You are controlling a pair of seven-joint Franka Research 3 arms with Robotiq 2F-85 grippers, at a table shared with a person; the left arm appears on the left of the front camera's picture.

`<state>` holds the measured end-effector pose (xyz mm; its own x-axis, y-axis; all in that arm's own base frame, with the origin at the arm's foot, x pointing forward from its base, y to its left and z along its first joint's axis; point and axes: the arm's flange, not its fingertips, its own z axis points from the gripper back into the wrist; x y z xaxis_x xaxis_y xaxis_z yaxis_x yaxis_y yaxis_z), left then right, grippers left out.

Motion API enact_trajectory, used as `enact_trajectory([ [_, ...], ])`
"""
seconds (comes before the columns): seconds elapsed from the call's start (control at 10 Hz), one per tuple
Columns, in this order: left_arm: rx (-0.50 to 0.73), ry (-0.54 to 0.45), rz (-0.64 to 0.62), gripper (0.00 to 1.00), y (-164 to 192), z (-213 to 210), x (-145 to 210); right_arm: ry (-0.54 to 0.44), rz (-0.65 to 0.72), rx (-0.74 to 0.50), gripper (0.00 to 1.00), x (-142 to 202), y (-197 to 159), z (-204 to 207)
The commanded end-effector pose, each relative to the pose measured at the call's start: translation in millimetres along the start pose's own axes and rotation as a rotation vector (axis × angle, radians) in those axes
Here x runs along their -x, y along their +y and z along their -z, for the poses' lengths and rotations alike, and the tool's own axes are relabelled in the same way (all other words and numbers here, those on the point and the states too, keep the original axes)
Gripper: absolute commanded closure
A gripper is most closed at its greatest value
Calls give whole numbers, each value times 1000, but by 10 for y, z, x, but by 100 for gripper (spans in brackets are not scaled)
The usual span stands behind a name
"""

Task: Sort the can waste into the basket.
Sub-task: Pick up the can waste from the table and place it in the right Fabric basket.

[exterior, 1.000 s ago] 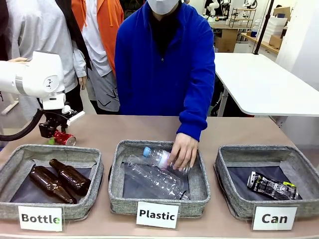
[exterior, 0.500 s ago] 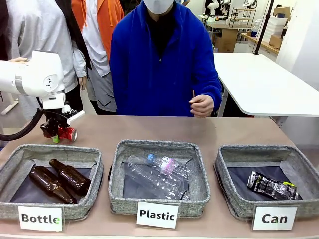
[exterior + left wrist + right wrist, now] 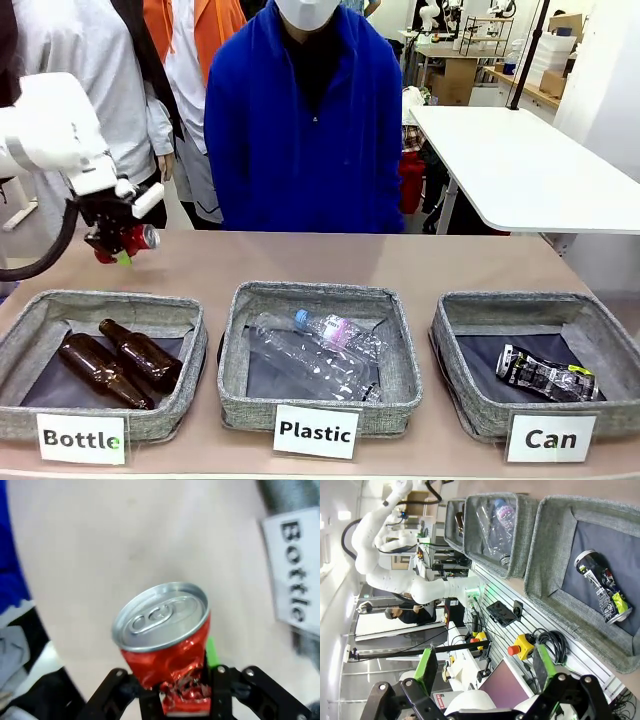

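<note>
- Carrying step: left tool (image 3: 122, 246) is clamped on the crushed red can (image 3: 166, 642), up off the worktop (image 3: 300, 262), far from the Can basket (image 3: 455, 345).
- Next it needs a long swing over to that basket, then let go beside the black can (image 3: 547, 375).
- Right tool (image 3: 482, 677) is spread wide, holding nothing.

A robotics lab. Beyond the right claw (image 3: 485, 680), white robot arms (image 3: 385, 545) rise from a bench strung with cables, a red stop button (image 3: 514, 650) on a yellow box and a screen (image 3: 501, 611); labelled sorting baskets (image 3: 520, 330) sit on the desk (image 3: 300, 262), white worktables (image 3: 520, 170) behind.

L end effector (image 3: 118, 243) holds red can (image 3: 138, 238), prob. above table (image 3: 420, 262).
</note>
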<state>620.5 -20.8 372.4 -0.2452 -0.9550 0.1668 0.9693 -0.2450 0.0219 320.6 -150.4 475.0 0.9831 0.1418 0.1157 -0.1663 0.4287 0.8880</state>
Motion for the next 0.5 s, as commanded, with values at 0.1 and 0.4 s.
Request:
enact_trajectory([
  [0.1, -24, -332, -101, 100, -932, -785, -3, 15, -26, 7, 0, 39, -11, -21],
  [0.4, 59, -453, 27, 100, -1652, -885, 87, 15, -26, 7, 0, 39, -11, -21],
])
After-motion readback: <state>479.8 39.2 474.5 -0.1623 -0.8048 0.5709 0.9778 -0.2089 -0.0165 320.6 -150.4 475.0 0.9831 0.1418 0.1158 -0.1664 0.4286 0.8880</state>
